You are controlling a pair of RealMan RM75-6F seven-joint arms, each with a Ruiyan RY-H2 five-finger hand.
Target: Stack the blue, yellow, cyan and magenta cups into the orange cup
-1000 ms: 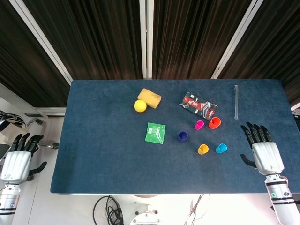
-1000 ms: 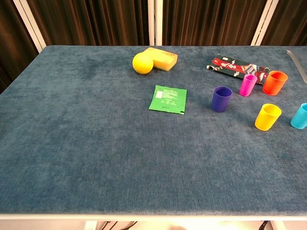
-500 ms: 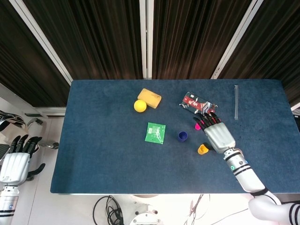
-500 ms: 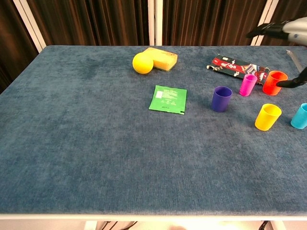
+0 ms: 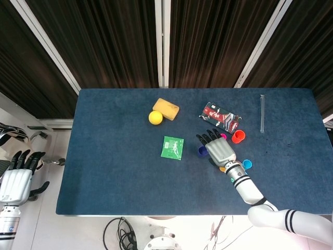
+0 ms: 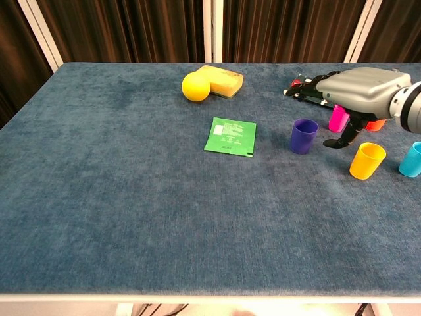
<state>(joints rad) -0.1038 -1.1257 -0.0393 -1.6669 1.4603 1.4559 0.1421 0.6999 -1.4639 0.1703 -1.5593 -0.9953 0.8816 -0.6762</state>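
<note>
Five small cups stand right of the table's middle: blue cup (image 5: 202,151) (image 6: 304,135), magenta cup (image 5: 223,136) (image 6: 339,118), orange cup (image 5: 238,136) (image 6: 378,124), yellow cup (image 5: 222,169) (image 6: 367,160) and cyan cup (image 5: 246,164) (image 6: 412,159). All are upright and apart. My right hand (image 5: 218,148) (image 6: 358,92) hovers among them just right of the blue cup, fingers spread, holding nothing. It partly hides the orange, magenta and yellow cups. My left hand (image 5: 18,177) hangs off the table's left side, fingers apart and empty.
A yellow ball (image 5: 155,117) and a yellow sponge (image 5: 166,108) lie at the back centre. A green packet (image 5: 172,147) lies left of the blue cup. A red and black snack packet (image 5: 220,116) sits behind the cups. A clear tube (image 5: 262,113) lies at the back right.
My right hand has swept left from the table's right edge, over the cups, to beside the blue cup. The cups and my left hand have not moved.
</note>
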